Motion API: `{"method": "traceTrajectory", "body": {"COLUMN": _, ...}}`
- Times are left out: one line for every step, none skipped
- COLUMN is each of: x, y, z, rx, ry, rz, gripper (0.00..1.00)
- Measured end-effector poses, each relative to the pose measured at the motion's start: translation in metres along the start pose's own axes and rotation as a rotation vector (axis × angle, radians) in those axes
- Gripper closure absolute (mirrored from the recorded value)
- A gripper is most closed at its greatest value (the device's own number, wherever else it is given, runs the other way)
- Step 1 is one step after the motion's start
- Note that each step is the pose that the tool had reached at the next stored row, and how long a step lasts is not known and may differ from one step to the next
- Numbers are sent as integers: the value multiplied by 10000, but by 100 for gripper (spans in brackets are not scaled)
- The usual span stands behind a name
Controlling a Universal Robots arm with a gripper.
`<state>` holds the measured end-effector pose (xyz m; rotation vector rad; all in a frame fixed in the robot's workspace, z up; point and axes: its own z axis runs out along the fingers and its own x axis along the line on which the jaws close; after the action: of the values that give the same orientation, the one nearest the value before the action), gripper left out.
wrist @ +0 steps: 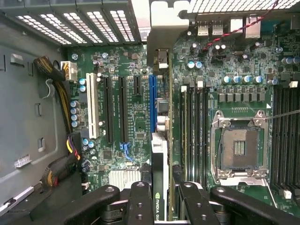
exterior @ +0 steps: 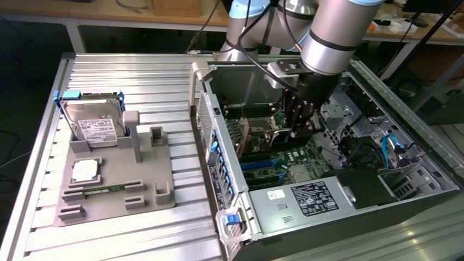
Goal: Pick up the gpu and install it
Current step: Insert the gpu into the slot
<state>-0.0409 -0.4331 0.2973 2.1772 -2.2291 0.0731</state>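
Claw (wrist: 161,194) part-open gripping gpu (wrist: 159,152), seemingly above blue slot (wrist: 152,103)

gpu (wrist: 159,183) in tool (exterior: 301,133), inside case (exterior: 246,81) above motherboard (wrist: 133,112); hard drive (exterior: 94,124) outside case.

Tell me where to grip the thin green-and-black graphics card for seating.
Grip the thin green-and-black graphics card by its top edge, from above, pincer across both flat faces: it stands on edge, in line with the long blue slot.
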Motion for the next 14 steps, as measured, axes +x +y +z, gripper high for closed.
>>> {"method": "traceTrajectory", "body": {"x": 1, "y": 12, "z": 0, "rx": 0, "ry": -3, "rz": 0, "gripper": 73}}
{"method": "traceTrajectory", "body": {"x": 3, "y": 25, "z": 0, "rx": 0, "ry": -6, "rz": 0, "gripper": 73}}
{"method": "traceTrajectory", "body": {"x": 5, "y": 37, "z": 0, "rx": 0, "ry": -8, "rz": 0, "gripper": 73}}
{"method": "traceTrajectory", "body": {"x": 7, "y": 48, "z": 0, "rx": 0, "ry": -11, "rz": 0, "gripper": 73}}
{"method": "traceTrajectory", "body": {"x": 9, "y": 58, "z": -1, "rx": 0, "ry": -13, "rz": 1, "gripper": 73}}
{"method": "traceTrajectory", "body": {"x": 13, "y": 66, "z": 0, "rx": 0, "ry": -17, "rz": 1, "gripper": 73}}
{"method": "traceTrajectory", "body": {"x": 17, "y": 70, "z": 0, "rx": 0, "ry": -19, "rz": 0, "gripper": 73}}
{"method": "traceTrajectory", "body": {"x": 24, "y": 73, "z": 1, "rx": 0, "ry": -22, "rz": -1, "gripper": 73}}
{"method": "traceTrajectory", "body": {"x": 34, "y": 74, "z": 1, "rx": 0, "ry": -24, "rz": -1, "gripper": 73}}
{"method": "traceTrajectory", "body": {"x": 46, "y": 76, "z": 2, "rx": 0, "ry": -27, "rz": 0, "gripper": 73}}
{"method": "traceTrajectory", "body": {"x": 63, "y": 77, "z": 4, "rx": 0, "ry": -31, "rz": 0, "gripper": 73}}
{"method": "traceTrajectory", "body": {"x": 75, "y": 78, "z": 4, "rx": 0, "ry": -32, "rz": 0, "gripper": 73}}
{"method": "traceTrajectory", "body": {"x": 87, "y": 79, "z": 4, "rx": -1, "ry": -33, "rz": 1, "gripper": 73}}
{"method": "traceTrajectory", "body": {"x": 94, "y": 83, "z": 5, "rx": -1, "ry": -35, "rz": 2, "gripper": 73}}
